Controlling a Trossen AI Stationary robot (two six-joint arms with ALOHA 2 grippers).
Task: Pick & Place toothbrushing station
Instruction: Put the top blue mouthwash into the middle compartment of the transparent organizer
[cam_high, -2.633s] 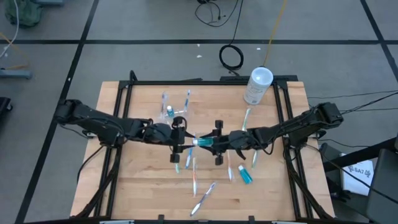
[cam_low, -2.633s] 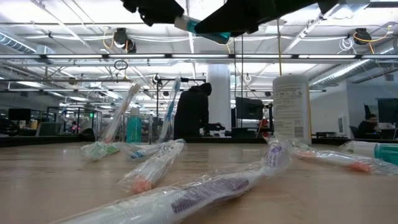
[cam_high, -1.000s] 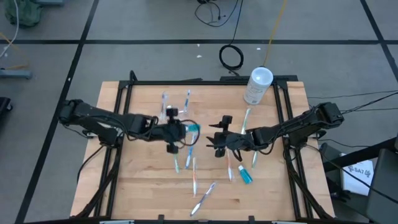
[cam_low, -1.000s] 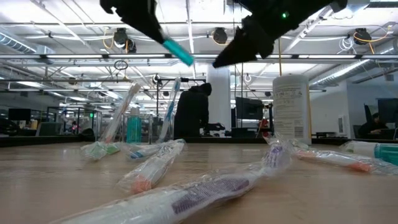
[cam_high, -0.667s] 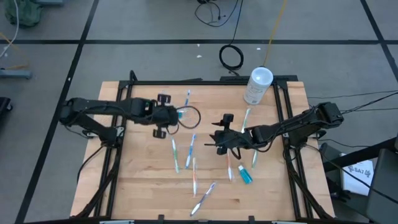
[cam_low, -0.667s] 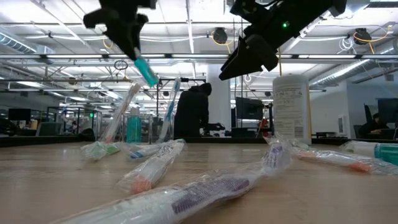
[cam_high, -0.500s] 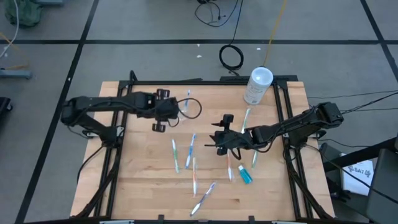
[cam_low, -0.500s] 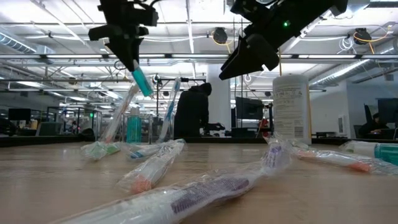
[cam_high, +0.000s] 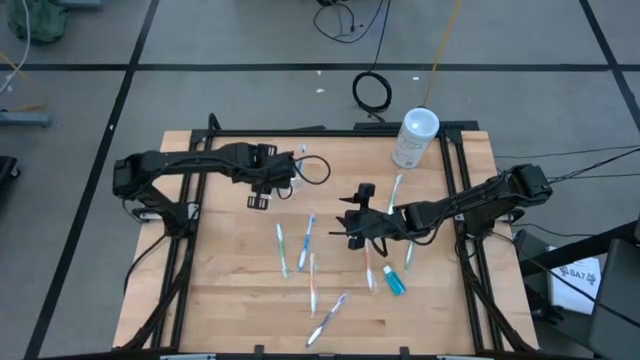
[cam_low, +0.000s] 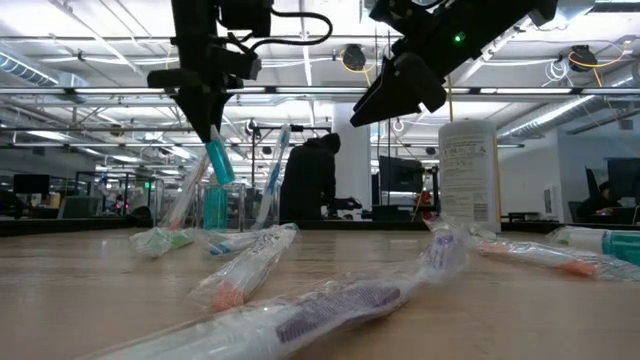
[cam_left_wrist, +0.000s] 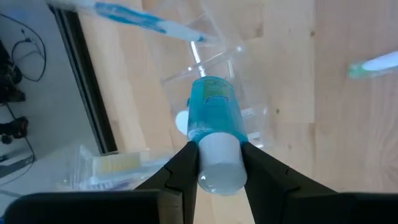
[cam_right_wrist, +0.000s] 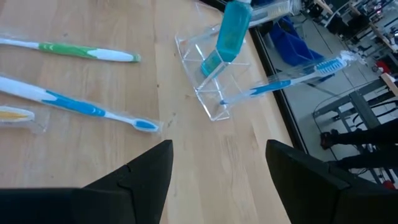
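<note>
Wooden slats of the table (cam_high: 220, 300) lie scattered with toothbrushes, some in wrappers, and the white canister (cam_high: 414, 138) stands at the far right corner. My left hand (cam_left_wrist: 215, 163) is clenched on the white cap end of a blue toothpaste tube (cam_left_wrist: 212, 118), and it hangs near the far left edge, directly above the toothbrushing station (cam_right_wrist: 214, 79), the small clear cup. That is the relation everything turns on: the cup's mouth is straight below the tube's lower end, so the coming move looks to be a plain descent along the tube's own long axis. In the low view the tube (cam_low: 218, 160) points downward with only a slight tilt, its tip about level with the cup's top; whether it has entered the mouth I cannot tell. The cup stands upright, long axis vertical, with a blue toothbrush (cam_right_wrist: 292, 79) leaning out over its rim. My right hand (cam_high: 347, 226) waits near the table's middle, well apart from the cup, fingers spread and holding nothing; the left is plainly the nearer.
</note>
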